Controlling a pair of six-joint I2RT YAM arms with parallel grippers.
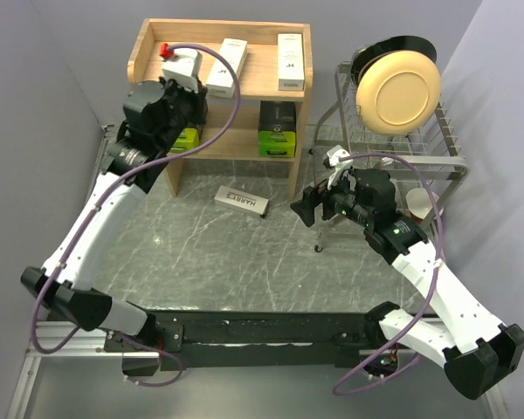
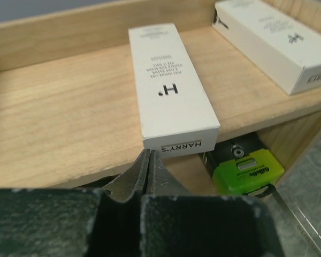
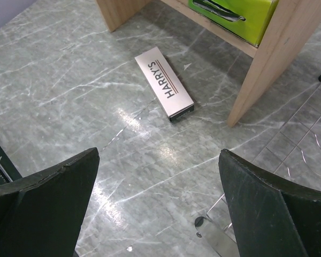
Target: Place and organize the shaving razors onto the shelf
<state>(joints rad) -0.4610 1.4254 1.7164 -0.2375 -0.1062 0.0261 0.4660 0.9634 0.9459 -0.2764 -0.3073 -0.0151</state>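
Observation:
The wooden shelf point(image 1: 157, 39) stands at the back left. Two slim white razor boxes point(image 1: 228, 65) point(image 1: 290, 61) lie on its top tier. Two black-and-green packs point(image 1: 277, 131) point(image 1: 186, 138) sit on the lower tier. A grey razor box point(image 1: 243, 201) lies flat on the table in front of the shelf. My left gripper point(image 2: 148, 155) is shut with nothing in it, its tips just short of the near end of a white box point(image 2: 168, 91). Above the table my right gripper point(image 3: 159, 154) stands open and holds nothing, the grey box point(image 3: 165, 83) well ahead of it.
A wire dish rack point(image 1: 419, 148) holding a beige plate point(image 1: 398, 87) stands at the back right, close to my right arm. One rack foot point(image 3: 214, 235) shows beneath the right gripper. The shelf's side panel point(image 3: 267, 64) stands to the right of the grey box.

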